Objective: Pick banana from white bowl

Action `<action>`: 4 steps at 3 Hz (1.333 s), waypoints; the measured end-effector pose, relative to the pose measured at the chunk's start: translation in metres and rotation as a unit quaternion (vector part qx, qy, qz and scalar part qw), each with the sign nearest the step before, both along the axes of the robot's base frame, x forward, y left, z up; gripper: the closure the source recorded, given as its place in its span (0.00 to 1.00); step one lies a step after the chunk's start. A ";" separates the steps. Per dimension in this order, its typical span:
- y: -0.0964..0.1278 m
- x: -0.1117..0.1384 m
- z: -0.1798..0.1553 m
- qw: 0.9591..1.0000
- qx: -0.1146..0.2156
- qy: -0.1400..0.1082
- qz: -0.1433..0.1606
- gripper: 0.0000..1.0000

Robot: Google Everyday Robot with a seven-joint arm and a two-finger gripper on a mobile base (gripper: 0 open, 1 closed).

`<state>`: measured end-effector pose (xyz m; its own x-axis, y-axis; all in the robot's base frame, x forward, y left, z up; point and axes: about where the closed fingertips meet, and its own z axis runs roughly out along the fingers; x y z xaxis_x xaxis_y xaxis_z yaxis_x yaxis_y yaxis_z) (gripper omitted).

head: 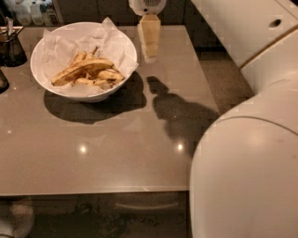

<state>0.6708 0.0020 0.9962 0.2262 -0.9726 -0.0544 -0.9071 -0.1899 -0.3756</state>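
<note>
The white bowl (56, 88), lined with crinkled white paper, stands on the back left of the grey table (107, 139). The longest banana (81, 69), yellow with brown speckles, lies across the bowl's middle, with shorter spotted bananas (104, 78) beside and under it. My gripper (150, 49) hangs above the table just right of the bowl's rim, pointing down, with nothing seen in it. It is apart from the bowl and the bananas.
A dark container (10, 46) with utensils stands at the table's far left edge. Bottles (32, 11) stand behind it. My white arm (251, 153) fills the right side of the view. The table's front edge runs along the bottom.
</note>
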 end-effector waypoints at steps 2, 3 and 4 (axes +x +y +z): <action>0.033 0.018 -0.008 0.999 -0.003 -0.007 0.041 0.00; 0.055 0.023 -0.019 0.997 -0.018 0.000 0.070 0.00; 0.059 0.028 -0.019 0.997 -0.012 -0.010 0.070 0.00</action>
<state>0.6990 0.0613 0.9770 0.3616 -0.9320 -0.0260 -0.8630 -0.3240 -0.3877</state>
